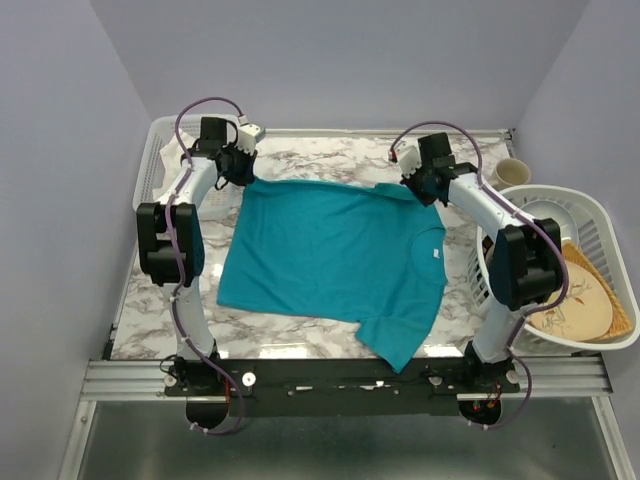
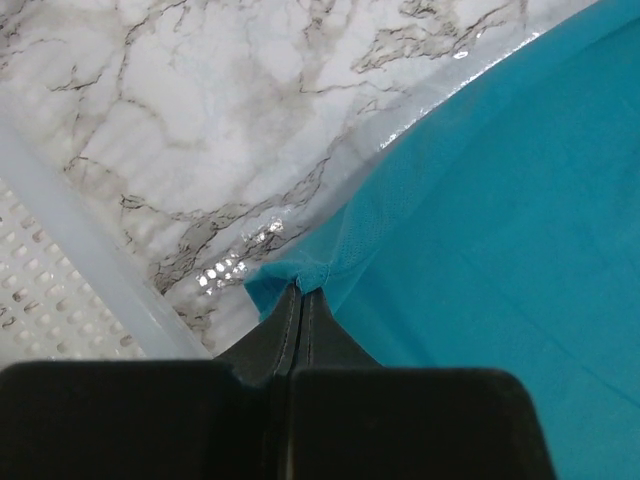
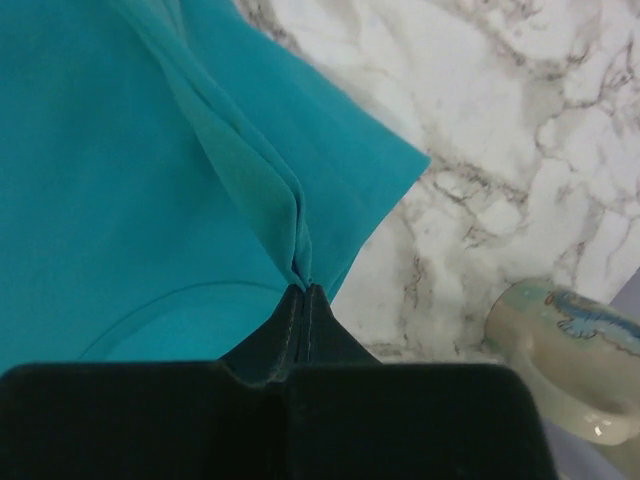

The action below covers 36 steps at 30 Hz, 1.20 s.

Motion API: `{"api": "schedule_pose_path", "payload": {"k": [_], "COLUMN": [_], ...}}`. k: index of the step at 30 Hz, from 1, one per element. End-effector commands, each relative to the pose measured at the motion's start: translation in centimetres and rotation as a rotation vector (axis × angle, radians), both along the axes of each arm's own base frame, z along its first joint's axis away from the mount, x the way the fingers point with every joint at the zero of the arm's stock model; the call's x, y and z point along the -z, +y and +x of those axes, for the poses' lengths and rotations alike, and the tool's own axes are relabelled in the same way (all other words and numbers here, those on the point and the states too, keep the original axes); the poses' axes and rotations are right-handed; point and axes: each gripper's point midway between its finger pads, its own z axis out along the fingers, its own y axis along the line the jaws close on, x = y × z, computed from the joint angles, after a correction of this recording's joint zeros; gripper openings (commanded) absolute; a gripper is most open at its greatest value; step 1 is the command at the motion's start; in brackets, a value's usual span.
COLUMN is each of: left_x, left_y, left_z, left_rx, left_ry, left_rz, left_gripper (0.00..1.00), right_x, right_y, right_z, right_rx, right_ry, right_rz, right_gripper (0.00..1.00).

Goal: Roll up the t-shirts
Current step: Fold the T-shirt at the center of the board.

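A teal-blue t-shirt (image 1: 335, 258) lies spread on the marble table, collar with a small pale label (image 1: 436, 256) to the right, one sleeve hanging over the near edge. My left gripper (image 1: 240, 172) is shut on the shirt's far-left hem corner (image 2: 300, 275). My right gripper (image 1: 420, 185) is shut on a pinched fold of the far sleeve (image 3: 300, 250). Both hold the far edge of the shirt (image 2: 500, 200) low over the table.
A white perforated basket (image 1: 160, 160) stands at the far left, its rim in the left wrist view (image 2: 80, 270). A pale mug (image 1: 511, 172) stands by my right gripper, also in the right wrist view (image 3: 570, 350). A white basket (image 1: 600, 230) with dishes is at the right.
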Motion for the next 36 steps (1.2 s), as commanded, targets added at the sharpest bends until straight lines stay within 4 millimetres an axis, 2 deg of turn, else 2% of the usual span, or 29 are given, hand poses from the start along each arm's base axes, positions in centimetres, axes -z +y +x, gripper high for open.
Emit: {"api": "schedule_pose_path", "payload": {"k": [1,7,12,20,28,36], "left_x": [-1.8,-1.5,-1.0,-0.1,0.8,1.7], "left_y": [0.3,0.7,1.0,1.9,2.5,3.2], "left_z": [-0.9,-1.5,-2.7,-5.4,-6.6,-8.3], "left_rx": [0.047,0.077,0.112,0.174,0.203,0.262], "left_ry": [-0.024,-0.011,0.016,0.018,0.044,0.056], "left_rz": [0.016,0.037,0.06,0.148,0.19,0.252], "left_gripper": [0.0,0.0,0.0,0.0,0.0,0.0], "right_x": [0.4,0.7,0.6,0.2,1.5,1.5], "right_y": [-0.4,-0.8,-0.9,0.7,1.7,2.4], "right_z": [-3.6,-6.3,-8.3,-11.5,-15.3,-17.1], "right_rx": [0.02,0.032,0.036,0.012,-0.022,-0.043], "right_ry": [0.061,0.089,0.111,0.173,0.261,0.284], "right_rz": [0.038,0.054,0.072,0.148,0.167,0.185], "right_gripper": [0.0,0.0,0.0,0.0,0.0,0.01]}}
